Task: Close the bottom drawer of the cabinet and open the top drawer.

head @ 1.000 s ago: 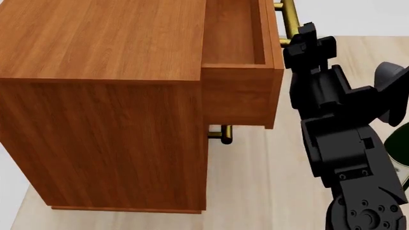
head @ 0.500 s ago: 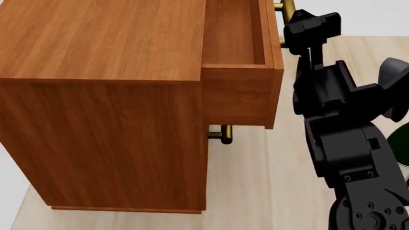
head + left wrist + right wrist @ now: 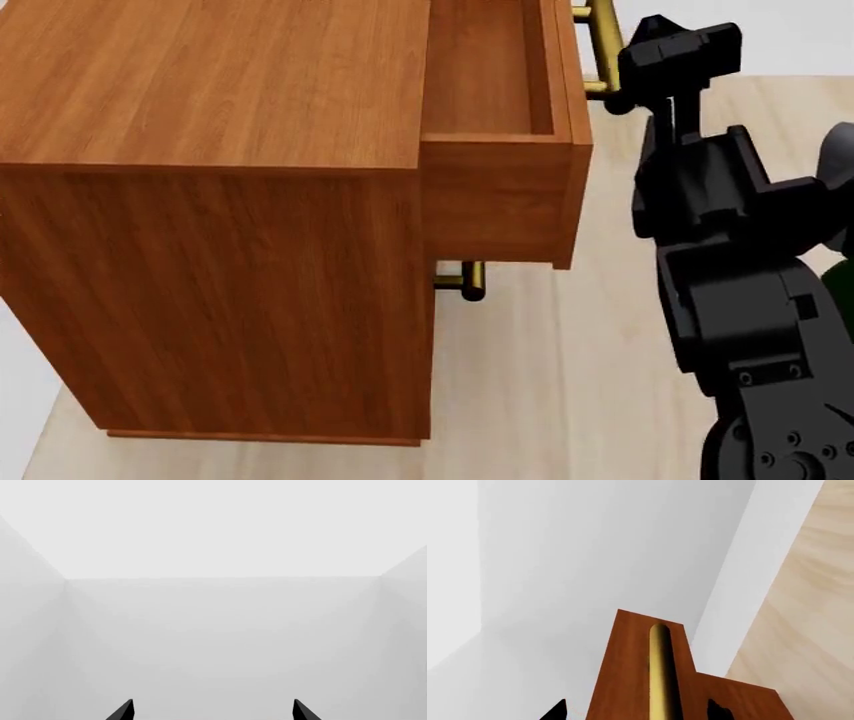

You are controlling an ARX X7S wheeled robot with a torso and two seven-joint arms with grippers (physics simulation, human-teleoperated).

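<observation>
A bare simulated room: blank pale walls (image 3: pixel 220 630), light wood floor (image 3: pixel 561 380).

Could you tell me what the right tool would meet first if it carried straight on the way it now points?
Most likely the brass bar handle of the top drawer, which lies between the right tool fingertips, though depth is unclear.

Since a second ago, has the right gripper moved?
Yes. The right gripper has drawn rightward off the top drawer's brass handle and slightly up.

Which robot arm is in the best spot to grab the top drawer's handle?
Right. Its pincer sits open at the top drawer's brass handle. The left pincer faces only blank wall.
</observation>
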